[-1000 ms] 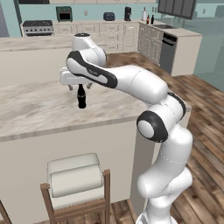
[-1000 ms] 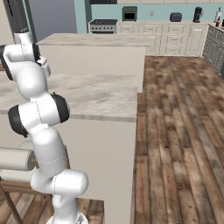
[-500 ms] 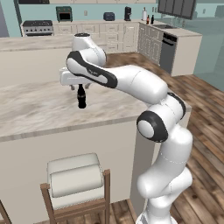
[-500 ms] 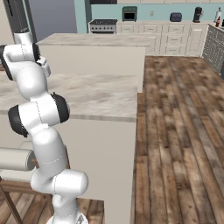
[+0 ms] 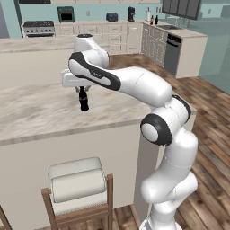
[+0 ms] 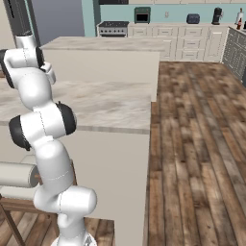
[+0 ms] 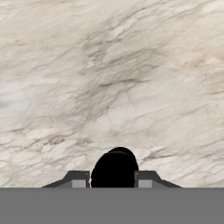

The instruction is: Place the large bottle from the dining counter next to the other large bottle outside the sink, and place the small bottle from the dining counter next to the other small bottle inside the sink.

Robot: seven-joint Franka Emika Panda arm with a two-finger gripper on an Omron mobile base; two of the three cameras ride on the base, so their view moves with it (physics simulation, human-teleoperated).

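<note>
Small black bottle (image 5: 83, 103) is seen standing upright on the dining counter (image 5: 40, 117), its thin neck reaching up into the gripper (image 5: 82, 93), which is held directly above it. In the hand view, the bottle's rounded black top (image 7: 114, 168) is seen between the two dark fingertips (image 7: 78, 179), which are pressed against its sides, so the bottle is grasped. The bottle's base appears to rest on the countertop, though contact cannot be confirmed. The counter is a long slab of beige stone with grey-brown marbled veining, set on a plain cream base. A wooden stool (image 5: 76, 188) with a pale cushioned seat is placed against the counter's near side. The floor (image 6: 197, 144) is laid with dark wooden planks.
</note>
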